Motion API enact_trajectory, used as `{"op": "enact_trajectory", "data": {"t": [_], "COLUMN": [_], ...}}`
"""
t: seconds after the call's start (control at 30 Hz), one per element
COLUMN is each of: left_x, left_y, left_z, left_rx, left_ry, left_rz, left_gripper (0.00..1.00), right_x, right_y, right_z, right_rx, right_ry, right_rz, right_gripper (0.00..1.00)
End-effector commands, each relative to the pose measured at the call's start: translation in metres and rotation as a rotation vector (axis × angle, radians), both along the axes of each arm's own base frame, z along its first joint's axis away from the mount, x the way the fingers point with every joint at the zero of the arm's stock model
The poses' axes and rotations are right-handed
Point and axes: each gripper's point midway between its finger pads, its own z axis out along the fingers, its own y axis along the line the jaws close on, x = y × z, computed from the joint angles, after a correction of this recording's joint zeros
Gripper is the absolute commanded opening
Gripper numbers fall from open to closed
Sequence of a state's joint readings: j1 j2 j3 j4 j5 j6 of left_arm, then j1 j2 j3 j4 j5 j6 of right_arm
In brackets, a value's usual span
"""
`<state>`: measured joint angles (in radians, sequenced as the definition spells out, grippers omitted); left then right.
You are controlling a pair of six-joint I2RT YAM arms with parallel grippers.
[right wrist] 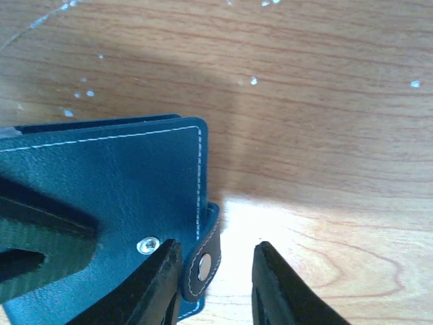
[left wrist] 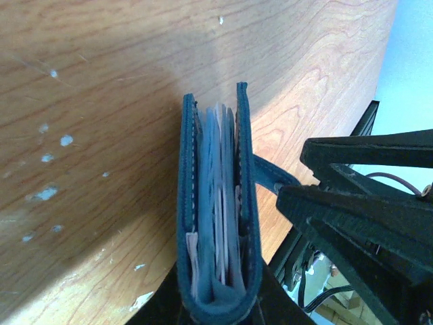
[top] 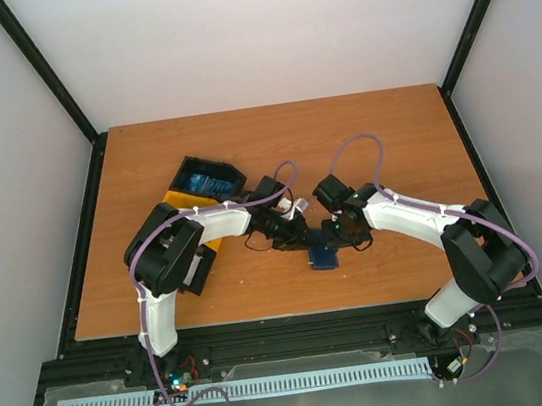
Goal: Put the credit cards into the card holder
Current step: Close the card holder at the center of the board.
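The navy card holder [top: 323,257] lies between both grippers at the table's middle front. In the left wrist view it stands edge-on and folded [left wrist: 187,203], its spine clamped in my left gripper [left wrist: 220,301]. Pale edges of credit cards [left wrist: 220,196] show in its pockets. In the right wrist view the stitched cover [right wrist: 122,183] carries a snap stud [right wrist: 147,244]. The strap tab [right wrist: 203,265] with its snap rests against the left finger of my right gripper [right wrist: 215,274]. The jaws stand apart and the other finger is clear of the tab.
A black-and-yellow bin tray [top: 182,175] holding blue cards [top: 206,184] stands behind the left arm. The table's front edge and a black frame rail [left wrist: 362,122] run close beside the card holder. Bare wood [top: 393,135] spreads behind and to the right.
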<state>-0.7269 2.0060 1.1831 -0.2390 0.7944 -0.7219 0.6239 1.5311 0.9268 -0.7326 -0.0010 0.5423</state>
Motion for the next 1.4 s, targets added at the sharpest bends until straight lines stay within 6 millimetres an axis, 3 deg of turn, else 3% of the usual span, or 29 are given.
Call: {"op": "enact_trajectory", "data": {"t": [0.0, 0.37, 0.77, 1.37], "left_x": [-0.002, -0.001, -0.001, -0.001], "left_y": [0.007, 0.007, 0.007, 0.007], "left_z": [-0.014, -0.014, -0.015, -0.018], "left_rx": [0.068, 0.068, 0.068, 0.072], "left_ry": [-0.009, -0.016, -0.008, -0.002], "left_rz": [-0.004, -0.004, 0.011, 0.008], "left_gripper": [0.01, 0.01, 0.01, 0.01], "right_x": [0.003, 0.002, -0.006, -0.008], "right_y": [-0.006, 0.000, 0.031, 0.030], "right_z": [0.007, 0.013, 0.012, -0.008], "right_rx": [-0.044, -0.010, 0.175, 0.142], "right_ry": [-0.023, -0.018, 0.017, 0.057], "right_rz": [-0.012, -0.014, 0.021, 0.037], "right_gripper": [0.28, 0.03, 0.03, 0.03]}}
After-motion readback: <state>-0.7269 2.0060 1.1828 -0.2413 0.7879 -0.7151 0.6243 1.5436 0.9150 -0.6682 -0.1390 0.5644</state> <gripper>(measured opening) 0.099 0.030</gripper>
